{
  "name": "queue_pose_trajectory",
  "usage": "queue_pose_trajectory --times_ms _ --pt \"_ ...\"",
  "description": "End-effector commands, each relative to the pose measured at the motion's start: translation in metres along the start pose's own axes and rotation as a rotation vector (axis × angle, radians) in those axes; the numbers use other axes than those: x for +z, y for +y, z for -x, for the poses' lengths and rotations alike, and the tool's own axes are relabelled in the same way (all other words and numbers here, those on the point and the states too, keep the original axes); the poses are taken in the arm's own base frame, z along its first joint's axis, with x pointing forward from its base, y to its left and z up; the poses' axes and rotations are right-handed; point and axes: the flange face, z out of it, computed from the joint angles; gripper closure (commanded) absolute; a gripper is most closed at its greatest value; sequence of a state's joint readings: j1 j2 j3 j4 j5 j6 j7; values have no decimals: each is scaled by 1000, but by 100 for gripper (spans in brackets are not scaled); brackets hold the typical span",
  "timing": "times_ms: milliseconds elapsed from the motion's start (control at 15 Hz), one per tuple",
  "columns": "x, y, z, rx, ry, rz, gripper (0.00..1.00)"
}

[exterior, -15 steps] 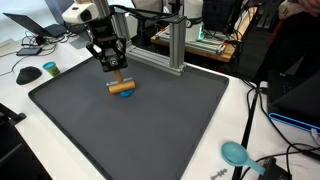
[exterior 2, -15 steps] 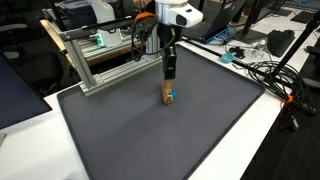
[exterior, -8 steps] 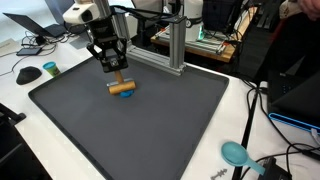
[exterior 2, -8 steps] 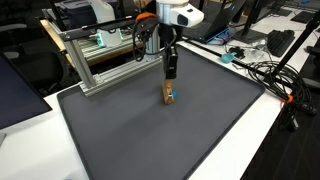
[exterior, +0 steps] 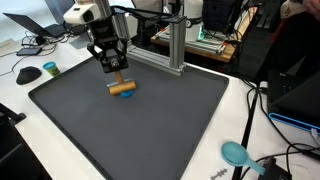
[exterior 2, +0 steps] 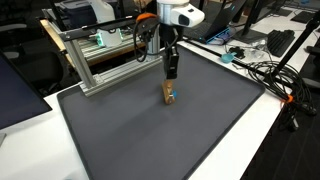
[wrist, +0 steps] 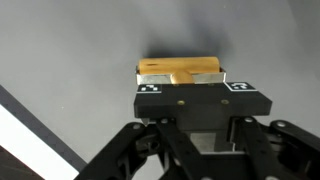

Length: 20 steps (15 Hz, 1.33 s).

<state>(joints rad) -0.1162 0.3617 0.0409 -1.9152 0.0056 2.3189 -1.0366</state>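
A wooden roller (exterior: 123,89) with blue dough beneath it rests on the dark grey mat (exterior: 150,130) near its far edge. It also shows in an exterior view as the wooden roller (exterior 2: 168,94). My gripper (exterior: 117,72) stands straight above it, shut on the roller's tan upper part. In the wrist view the gripper (wrist: 195,88) covers most of the wooden roller's handle (wrist: 180,71); the fingertips are hidden behind the black body. In an exterior view the gripper (exterior 2: 171,72) hangs vertically over the mat (exterior 2: 160,130).
An aluminium frame (exterior: 176,45) stands just behind the mat, also visible as the frame (exterior 2: 100,62). A teal object (exterior: 235,152) lies off the mat's near corner. A black mouse (exterior: 28,74) and cables (exterior 2: 268,70) lie on the white table.
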Motion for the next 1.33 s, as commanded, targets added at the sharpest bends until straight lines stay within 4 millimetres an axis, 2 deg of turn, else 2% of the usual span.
queue_pose_trajectory --times_ms 0,1267 --pt "26 -9 -14 -31 38 -27 77" --pt "34 -21 -25 -129 33 -36 77"
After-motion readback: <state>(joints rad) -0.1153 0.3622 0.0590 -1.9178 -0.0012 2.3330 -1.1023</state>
